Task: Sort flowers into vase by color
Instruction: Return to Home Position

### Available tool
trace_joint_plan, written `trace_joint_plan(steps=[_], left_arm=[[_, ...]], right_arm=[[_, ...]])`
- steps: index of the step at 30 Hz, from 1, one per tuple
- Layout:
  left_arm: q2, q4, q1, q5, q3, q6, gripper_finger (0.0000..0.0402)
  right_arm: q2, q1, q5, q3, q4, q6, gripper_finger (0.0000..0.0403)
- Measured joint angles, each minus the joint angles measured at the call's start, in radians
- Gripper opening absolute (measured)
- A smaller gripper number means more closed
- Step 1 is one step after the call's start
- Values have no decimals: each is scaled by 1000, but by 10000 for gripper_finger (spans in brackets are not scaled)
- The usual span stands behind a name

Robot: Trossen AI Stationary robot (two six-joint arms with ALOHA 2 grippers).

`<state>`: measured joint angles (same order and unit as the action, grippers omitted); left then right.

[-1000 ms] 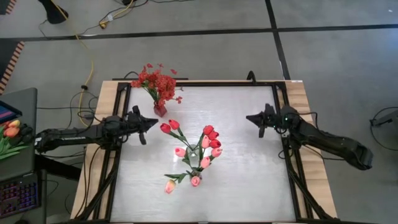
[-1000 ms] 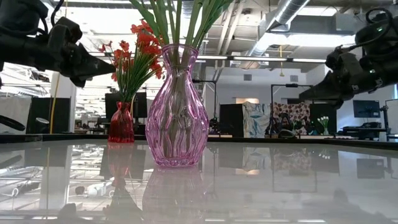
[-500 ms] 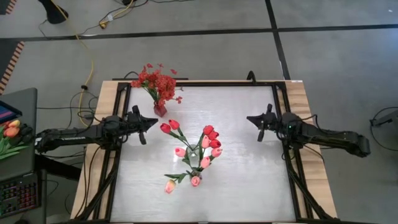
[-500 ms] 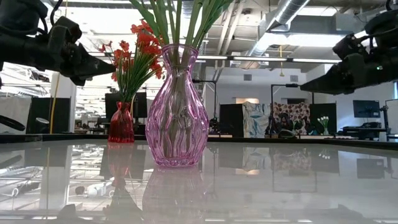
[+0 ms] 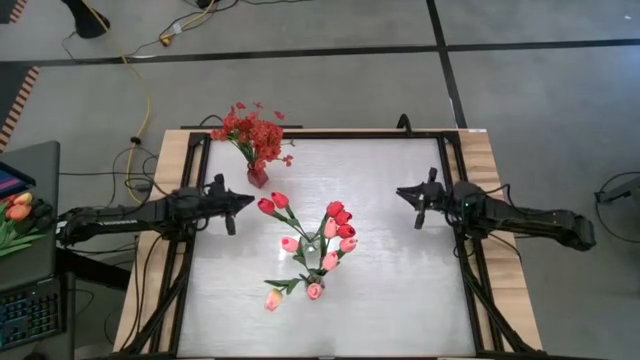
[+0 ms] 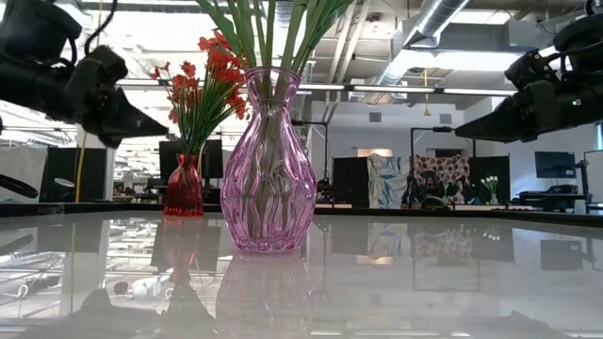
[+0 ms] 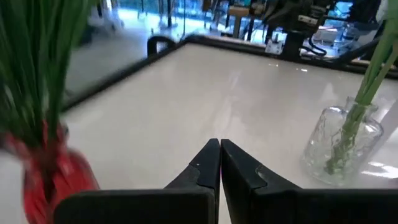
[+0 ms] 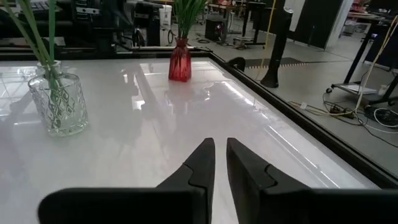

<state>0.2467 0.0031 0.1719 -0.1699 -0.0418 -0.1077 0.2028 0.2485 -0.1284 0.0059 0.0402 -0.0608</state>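
A clear, pink-tinted glass vase (image 6: 268, 169) stands mid-table and holds red tulips (image 5: 340, 220) and pink tulips (image 5: 318, 262) on green stems. It also shows in the low view. A small red vase (image 5: 257, 178) with bushy red sprays (image 5: 255, 130) stands at the far left, and also shows in the low view (image 6: 184, 188). My left gripper (image 5: 250, 198) hovers shut just near of the red vase and points at the tulips. My right gripper (image 5: 400, 190) hovers at the right, shut but for a thin slit, and holds nothing.
A black frame (image 5: 455, 200) runs round the white table top. Bare table lies between the tulip vase and my right gripper, and along the near edge. A side desk (image 5: 25, 230) to the table's left holds orange tulips and a keyboard.
My left gripper has dipped a little and tipped its fingers downward, edging toward the tulip vase. My right arm has straightened and its gripper has risen slightly, then kept still. The vases and flowers have not moved.
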Motion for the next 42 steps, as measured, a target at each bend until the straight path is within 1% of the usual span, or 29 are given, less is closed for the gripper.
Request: trace_joint_plan(steps=[3,5,13,42], left_arm=[[0,-49,0,6,0,-107,0],[2,-51,0,8,-1,-139,0],[2,-52,0,7,-1,-115,0],[2,-52,0,6,-1,-121,0]], right_arm=[[0,0,0,0,0,0,71],[0,0,0,0,0,0,71],[0,0,0,0,-1,0,71],[0,0,0,0,-2,0,72]])
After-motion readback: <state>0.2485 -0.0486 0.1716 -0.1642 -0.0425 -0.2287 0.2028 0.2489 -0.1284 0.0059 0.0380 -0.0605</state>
